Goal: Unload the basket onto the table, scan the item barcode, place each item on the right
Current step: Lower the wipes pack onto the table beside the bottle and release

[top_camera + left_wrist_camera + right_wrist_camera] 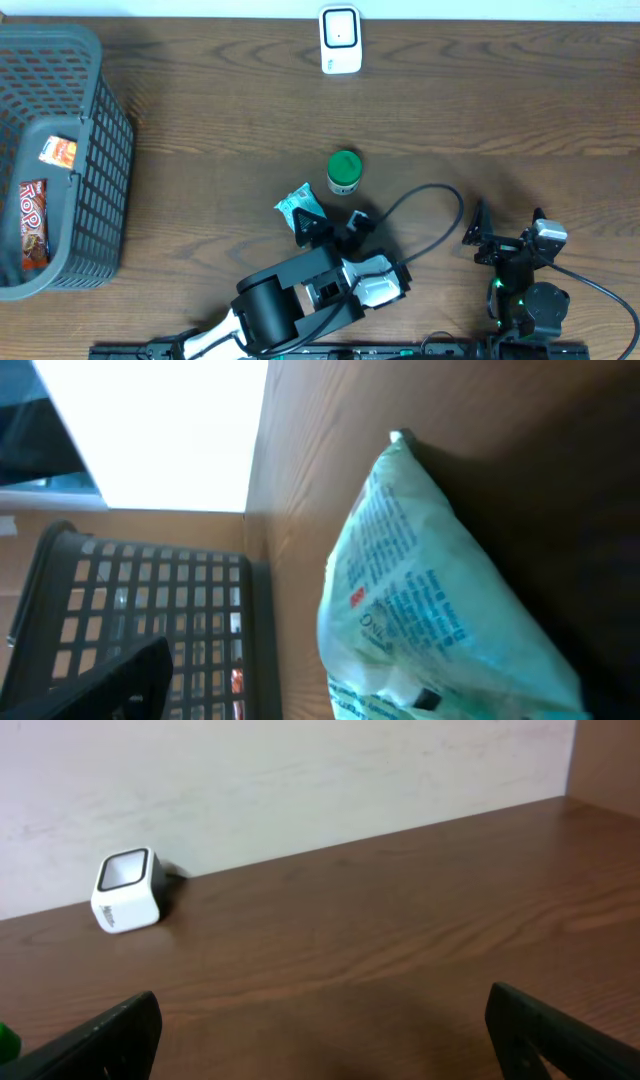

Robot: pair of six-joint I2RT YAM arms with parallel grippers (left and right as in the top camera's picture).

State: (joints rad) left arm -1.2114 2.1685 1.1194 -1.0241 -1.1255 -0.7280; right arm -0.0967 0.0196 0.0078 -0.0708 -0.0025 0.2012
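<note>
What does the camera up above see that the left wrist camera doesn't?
Only the overhead view shows the white scanner at the far edge and the green-lidded container in the middle. Only the left wrist view shows the small blue print on the pouch up close. Both views show that pouch, the dark basket off to one side, and the wooden table.
</note>
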